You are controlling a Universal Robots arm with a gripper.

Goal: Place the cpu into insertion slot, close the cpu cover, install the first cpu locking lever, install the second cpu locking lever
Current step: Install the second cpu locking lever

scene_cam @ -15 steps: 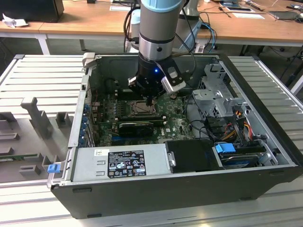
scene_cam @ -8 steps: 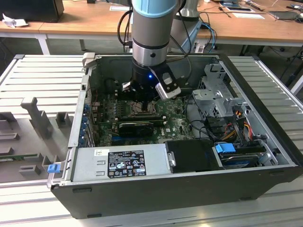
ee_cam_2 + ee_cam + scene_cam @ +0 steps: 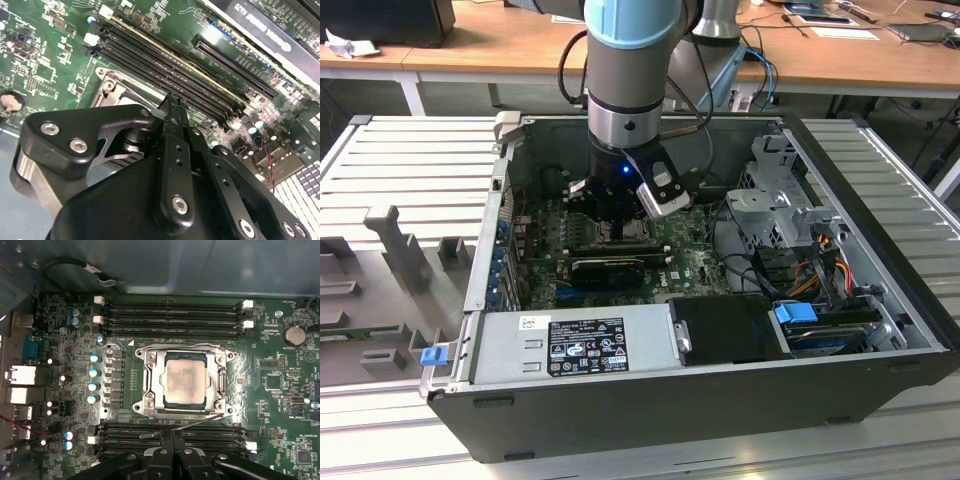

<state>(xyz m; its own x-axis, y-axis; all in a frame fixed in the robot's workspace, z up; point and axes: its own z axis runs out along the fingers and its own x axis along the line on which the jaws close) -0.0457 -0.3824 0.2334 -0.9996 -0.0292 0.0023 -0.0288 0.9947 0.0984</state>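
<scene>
First wrist view, and here's the picture: the cpu (image 3: 185, 385) is sitting flat in the insertion slot (image 3: 227, 356), right in the middle of the motherboard (image 3: 280, 440), with a bank of long black RAM slots (image 3: 170, 317) on either side. The cpu cover (image 3: 150, 382) looks to be down, its dull metal frame lying around the chip and the pale top showing through the cut-out. So placing and closing look done to me, and the levers are the business now. One thin metal lever (image 3: 200, 423) runs slantwise along the socket's edge nearest the gripper (image 3: 172, 437), and it seems to stand away from the frame rather than lie tucked in, though I can't swear to whether it's latched. The gripper's two fingers are pressed together with no gap, nothing caught between them, the tip just beside that lever; whether it's actually touching, I cannot tell. In the second wrist view the same narrow closed tip (image 3: 172, 102) points down at the socket's edge beside the RAM slots. In the exterior view the arm stands upright inside the open computer case (image 3: 880, 330), gripper (image 3: 610, 215) low over the board. My read: first locking lever in hand, and it calls for a steady push along and down so the rod slips under its catch without skidding onto the slots.
</scene>
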